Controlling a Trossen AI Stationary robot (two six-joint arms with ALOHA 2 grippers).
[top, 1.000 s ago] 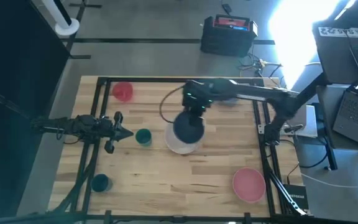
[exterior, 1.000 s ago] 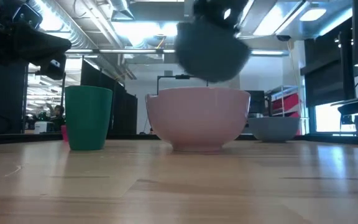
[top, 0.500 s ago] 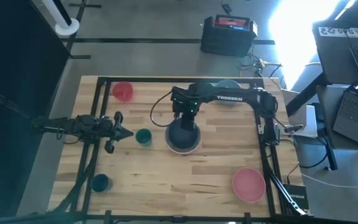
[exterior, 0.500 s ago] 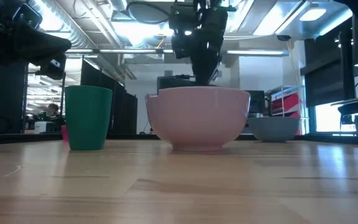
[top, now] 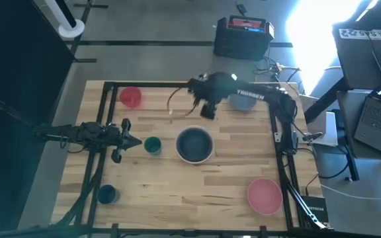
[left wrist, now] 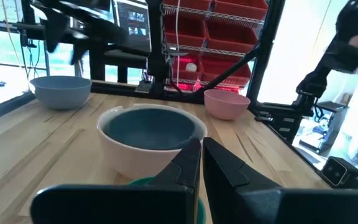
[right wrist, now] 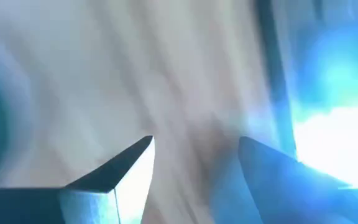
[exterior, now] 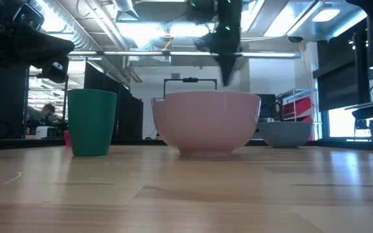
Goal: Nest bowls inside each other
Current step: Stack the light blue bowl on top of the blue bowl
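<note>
The navy bowl (top: 194, 143) sits nested inside the white bowl (top: 180, 153) at the table's middle; both also show in the left wrist view, navy bowl (left wrist: 149, 126) inside white bowl (left wrist: 129, 155). My right gripper (top: 207, 110) hangs open above the table just beyond them, toward the far edge, with nothing between its fingers (right wrist: 120, 171). The grey-blue bowl (top: 243, 100) stands at the far right, the pink bowl (top: 264, 196) at the near right, and the red bowl (top: 130, 97) at the far left. My left gripper (top: 129, 140) waits shut at the left.
A green cup (top: 153, 145) stands between my left gripper and the nested bowls. A blue cup (top: 106, 194) stands at the near left. A black frame (top: 104, 119) runs around the tabletop. Bare wood lies at the near middle.
My right gripper has lowered the navy bowl into the white bowl and let go of it. It has then drawn back up and toward the table's far edge, turning as it went. The navy bowl now rests inside the white one.
</note>
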